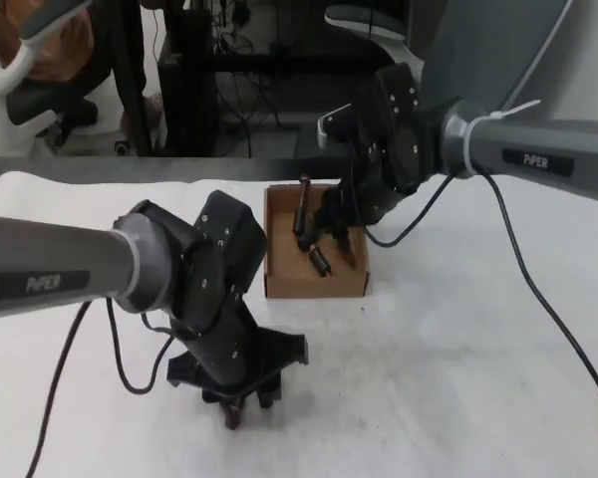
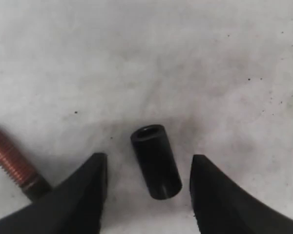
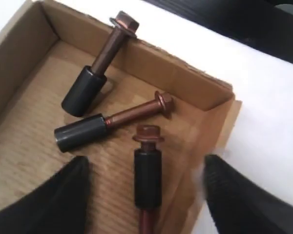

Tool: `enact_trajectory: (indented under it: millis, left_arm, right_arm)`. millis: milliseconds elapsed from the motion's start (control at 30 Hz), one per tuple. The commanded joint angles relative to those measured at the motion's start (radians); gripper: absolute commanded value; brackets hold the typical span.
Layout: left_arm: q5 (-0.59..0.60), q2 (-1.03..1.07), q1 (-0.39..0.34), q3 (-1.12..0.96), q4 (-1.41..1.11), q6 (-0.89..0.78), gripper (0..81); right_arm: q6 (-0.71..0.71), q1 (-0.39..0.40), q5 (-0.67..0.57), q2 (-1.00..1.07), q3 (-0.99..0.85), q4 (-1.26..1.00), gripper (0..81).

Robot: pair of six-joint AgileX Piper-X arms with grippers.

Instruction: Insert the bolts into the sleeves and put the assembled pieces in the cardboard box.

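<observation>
1. Most of the work appears finished. Four assembled pieces lie in the cardboard box (image 3: 185,80), each one a bolt pushed through a black sleeve.
2. The first piece (image 3: 95,73) leans against the box wall with its head at the rim. The second piece (image 3: 110,122) lies flat on the box floor. The third piece (image 3: 147,178) lies near the front of the box.
3. The right jaws hang over the box and are wide open, gripping nothing. The third piece lies between the two fingers, apart from both. I judge that it is set down, not held.
4. At least one pair is left to do. On the white tabletop (image 2: 195,53) there is a loose sleeve (image 2: 156,161) and a loose bolt (image 2: 12,158), not yet joined.
5. The left jaws are low over the tabletop and open. The loose sleeve lies on its side between the two fingers, about in the middle, and touches neither of them. Its open end points away from the wrist.
6. The loose bolt lies outside the left jaws, just beside one finger. Its threaded end is visible and its other end is hidden behind that finger.
7. In my judgement the left jaws are well placed to close on the loose sleeve. The sleeve is round, so it may roll if one finger arrives first.
</observation>
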Motion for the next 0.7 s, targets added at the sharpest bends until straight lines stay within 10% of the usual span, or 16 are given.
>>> enact_trajectory:
  millis: [0, 233, 667]
  left_arm:
    - [-0.006, 0.003, 0.000, -0.007, 0.007, -0.009, 46.8]
    - [-0.033, 0.003, 0.000, -0.007, -0.001, -0.007, 2.0]
    - [-0.053, -0.153, 0.000, 0.014, -0.069, 0.207, 1.7]
  right_arm:
    - [0.000, -0.001, -0.028, -0.070, -0.015, 0.015, 67.2]
    - [0.008, 0.004, -0.128, -0.239, -0.015, 0.063, 67.2]
    - [-0.024, 0.021, -0.226, -0.417, 0.003, 0.451, 67.2]
